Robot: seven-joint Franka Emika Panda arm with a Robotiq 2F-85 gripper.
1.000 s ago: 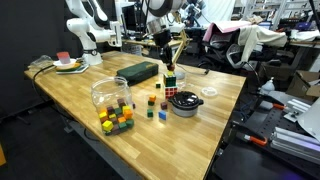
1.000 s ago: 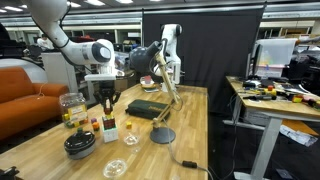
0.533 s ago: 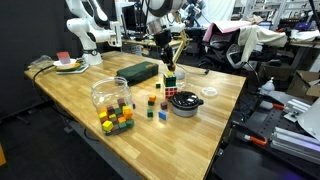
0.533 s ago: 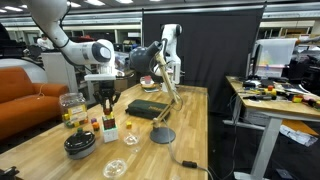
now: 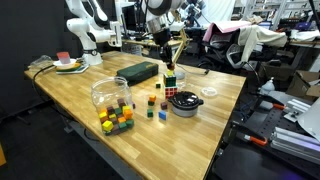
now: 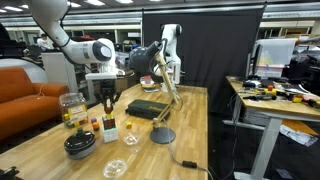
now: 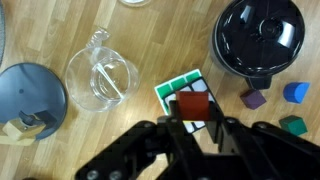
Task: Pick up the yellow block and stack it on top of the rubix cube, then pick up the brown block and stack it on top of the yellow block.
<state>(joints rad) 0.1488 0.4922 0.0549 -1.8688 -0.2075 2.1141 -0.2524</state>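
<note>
The rubix cube [image 7: 175, 88] lies under my gripper [image 7: 193, 122] in the wrist view, with green and white squares showing. My gripper is shut on the brown block [image 7: 193, 103] and holds it right over the cube's top. The yellow block shows beneath the brown block in both exterior views. In both exterior views the gripper [image 5: 167, 66] [image 6: 108, 105] points straight down, just above the rubix cube [image 5: 170, 84] [image 6: 108, 131].
A black bowl [image 7: 258, 35] and purple [image 7: 255, 98], blue [image 7: 293, 92] and green [image 7: 291, 125] cubes lie beside the rubix cube. There are also a glass bowl [image 7: 102, 78], a grey disc [image 7: 30, 95], a clear jar [image 5: 110, 92], a bunch of coloured cubes [image 5: 116, 120] and a dark box [image 5: 138, 71].
</note>
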